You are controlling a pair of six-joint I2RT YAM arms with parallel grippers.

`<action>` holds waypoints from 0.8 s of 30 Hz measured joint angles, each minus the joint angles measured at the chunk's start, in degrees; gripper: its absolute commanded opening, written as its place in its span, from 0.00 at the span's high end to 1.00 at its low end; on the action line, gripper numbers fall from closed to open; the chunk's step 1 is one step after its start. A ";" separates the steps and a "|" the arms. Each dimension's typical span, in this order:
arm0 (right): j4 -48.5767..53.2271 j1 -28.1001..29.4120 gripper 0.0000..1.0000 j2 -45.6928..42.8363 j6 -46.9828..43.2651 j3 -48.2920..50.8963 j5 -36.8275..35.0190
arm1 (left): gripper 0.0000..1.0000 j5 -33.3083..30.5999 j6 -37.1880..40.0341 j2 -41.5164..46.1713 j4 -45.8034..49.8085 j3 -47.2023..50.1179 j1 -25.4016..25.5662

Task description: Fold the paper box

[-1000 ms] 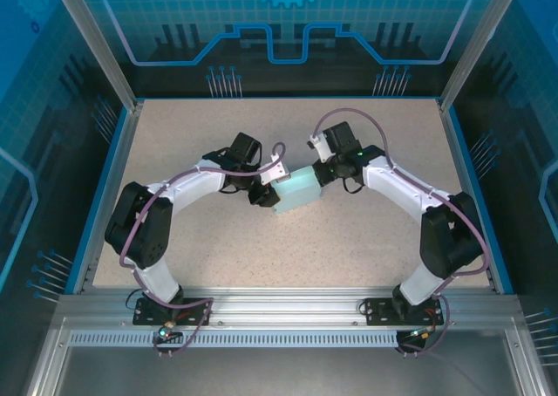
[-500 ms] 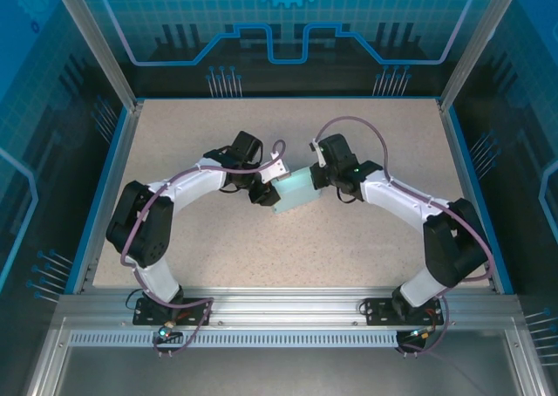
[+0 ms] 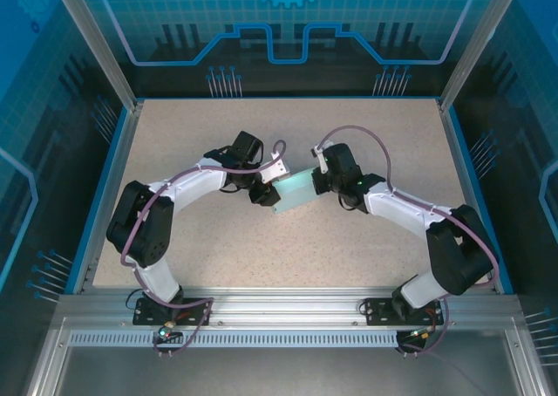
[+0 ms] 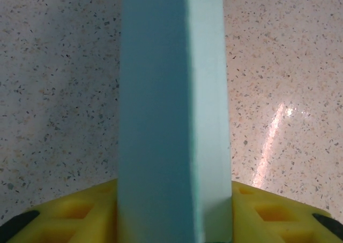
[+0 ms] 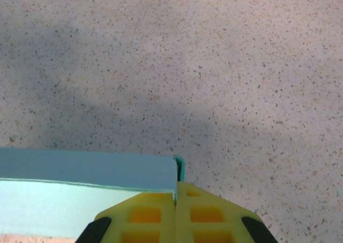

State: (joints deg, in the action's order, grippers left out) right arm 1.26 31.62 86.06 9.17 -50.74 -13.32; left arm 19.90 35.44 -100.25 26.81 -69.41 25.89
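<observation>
At the middle of a speckled beige desk (image 3: 218, 248) is a pale teal paper box (image 3: 295, 189), folded into a thick, raised shape. The left pincer (image 3: 270, 189), partly open, clamps the box's end between yellow fingers (image 4: 69, 216). The right pincer (image 5: 176, 190) is fully closed, its tips touching the box's corner.

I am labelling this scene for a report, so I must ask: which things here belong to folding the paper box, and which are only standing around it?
Belonging to the job:
- paper box
- left fingers, holding it
- right fingers, pinching its edge

Only standing around:
- speckled table
- aluminium frame
- blue walls
</observation>
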 measured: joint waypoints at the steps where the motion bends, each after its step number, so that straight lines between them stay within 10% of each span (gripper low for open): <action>1: -1.11 0.24 1.00 -0.37 0.02 1.18 -0.09 | 0.50 -0.22 -0.46 0.00 -0.09 0.00 0.00; 12: -4.17 4.35 1.00 -1.33 2.95 3.69 -4.81 | 0.29 -1.07 -6.78 0.55 -1.88 0.02 0.00; 24: 2.36 6.16 1.00 -1.33 6.10 0.72 -7.78 | 0.36 -10.71 -23.41 15.87 -5.88 9.16 2.27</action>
State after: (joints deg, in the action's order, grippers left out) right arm 3.62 37.78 84.73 15.27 -50.02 -21.10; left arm 9.19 12.03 -84.38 20.93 -60.25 28.16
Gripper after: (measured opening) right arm 0.052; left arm 0.672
